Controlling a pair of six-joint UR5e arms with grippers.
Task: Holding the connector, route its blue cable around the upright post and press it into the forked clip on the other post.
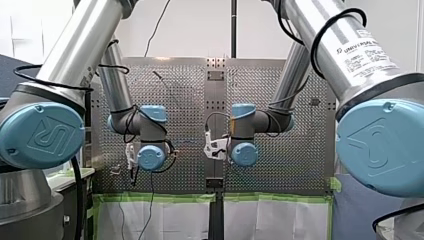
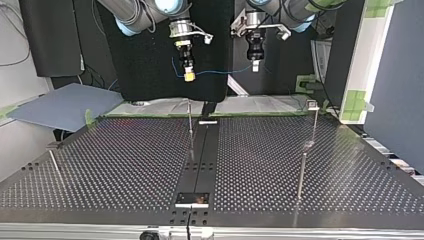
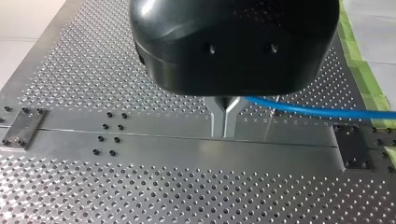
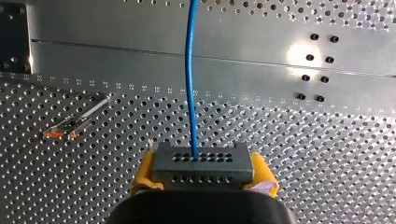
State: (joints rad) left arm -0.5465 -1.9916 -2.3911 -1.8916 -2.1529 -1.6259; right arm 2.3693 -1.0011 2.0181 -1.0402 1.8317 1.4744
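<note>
right gripper (image 4: 203, 176) yellow pads (image 4: 143, 173) clamp the connector (image 4: 201, 161) between them, blue cable (image 4: 189, 70) runs straight ahead from it; left gripper (image 3: 225, 112) metal fingers (image 3: 216, 119) pinched together on that cable

Perforated table (image 2: 125, 165), green tape edging (image 1: 150, 197), blue-grey board (image 2: 65, 105)

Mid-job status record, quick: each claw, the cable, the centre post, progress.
right claw: shut on connector, yellow pads either side
left claw: shut on blue cable
blue cable run: strung in the air between both claws, above the perforated table
centre post: upright, cable not around it
routing: not yet begun
</note>
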